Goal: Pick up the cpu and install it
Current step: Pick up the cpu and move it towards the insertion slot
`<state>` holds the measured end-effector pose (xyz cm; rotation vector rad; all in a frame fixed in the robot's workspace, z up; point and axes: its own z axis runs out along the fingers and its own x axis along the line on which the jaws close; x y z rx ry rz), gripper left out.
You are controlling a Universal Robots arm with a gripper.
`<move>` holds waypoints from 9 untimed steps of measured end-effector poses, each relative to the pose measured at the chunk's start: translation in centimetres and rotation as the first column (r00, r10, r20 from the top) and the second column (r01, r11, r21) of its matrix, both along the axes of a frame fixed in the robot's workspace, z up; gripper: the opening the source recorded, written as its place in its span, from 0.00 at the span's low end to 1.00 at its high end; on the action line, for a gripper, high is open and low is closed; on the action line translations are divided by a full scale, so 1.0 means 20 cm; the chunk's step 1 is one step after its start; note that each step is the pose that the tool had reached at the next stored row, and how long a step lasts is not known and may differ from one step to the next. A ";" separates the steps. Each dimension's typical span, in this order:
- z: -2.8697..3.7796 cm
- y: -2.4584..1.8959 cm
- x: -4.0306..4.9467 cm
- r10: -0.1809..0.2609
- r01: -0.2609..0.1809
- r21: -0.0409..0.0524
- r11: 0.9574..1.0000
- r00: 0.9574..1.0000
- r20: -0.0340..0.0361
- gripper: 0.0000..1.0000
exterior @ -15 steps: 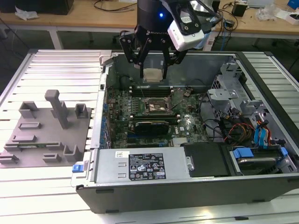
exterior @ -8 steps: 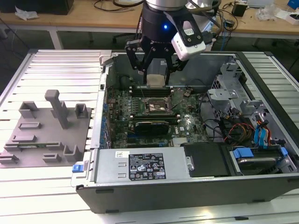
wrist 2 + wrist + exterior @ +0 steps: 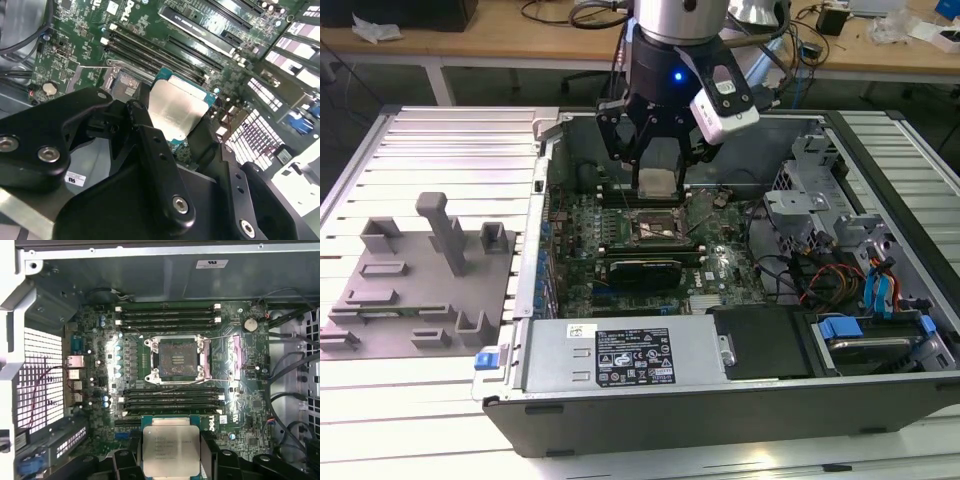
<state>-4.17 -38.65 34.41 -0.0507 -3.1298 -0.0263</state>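
Cpu (image 3: 171,452) pinched in jaws of gripper (image 3: 657,176) over mobo (image 3: 250,407); open case (image 3: 720,420), slatted table (image 3: 450,135).

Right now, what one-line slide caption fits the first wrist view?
The gripper holds the cpu by its edges above the motherboard; the socket stands open and empty.

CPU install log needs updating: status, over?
Status: gripper shut on cpu. Held aloft over motherboard, not yet in socket. Socket open, nothing blocking it.
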 end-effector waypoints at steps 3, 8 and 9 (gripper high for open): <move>-0.038 0.006 0.008 0.000 0.000 -0.004 1.000 1.000 0.000 0.55; -0.085 0.017 0.015 0.000 0.000 -0.011 1.000 1.000 0.000 0.55; -0.090 0.018 0.015 0.000 0.000 -0.013 1.000 1.000 0.000 0.55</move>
